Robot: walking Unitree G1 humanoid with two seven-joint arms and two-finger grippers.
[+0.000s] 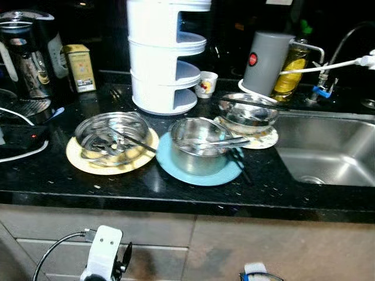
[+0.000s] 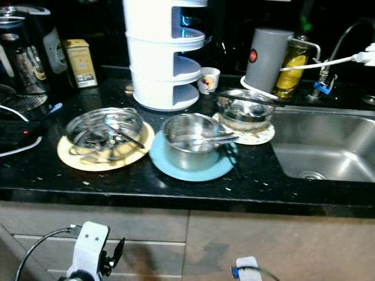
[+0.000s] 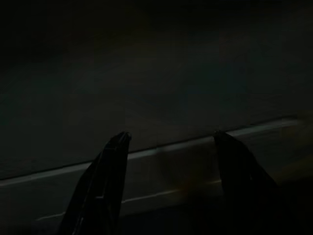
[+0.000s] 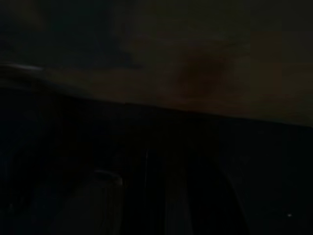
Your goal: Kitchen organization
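Three steel bowls stand in a row on the black counter [image 1: 146, 187]. The left bowl [image 1: 112, 136] holds cutlery and sits on a yellow plate [image 1: 76, 158]. In the middle, a bowl [image 1: 199, 146] with a utensil across it rests on a blue plate [image 1: 170, 167]. The right bowl [image 1: 248, 112] sits on a patterned plate [image 1: 265, 139] beside the sink [image 1: 328, 149]. Both arms hang low before the cabinet; the left wrist [image 1: 105, 252] and right wrist [image 1: 258, 272] peek in at the bottom edge. In the dark left wrist view my left gripper [image 3: 171, 134] is open and holds nothing. The right wrist view is too dark to read.
A white tiered rack [image 1: 167, 55] and a small cup [image 1: 205, 84] stand behind the bowls. A kettle [image 1: 26, 52], a yellow tin [image 1: 79, 67] and cables are at the left. A grey cylinder [image 1: 266, 61], a bottle [image 1: 291, 69] and the tap [image 1: 328, 76] are at the right.
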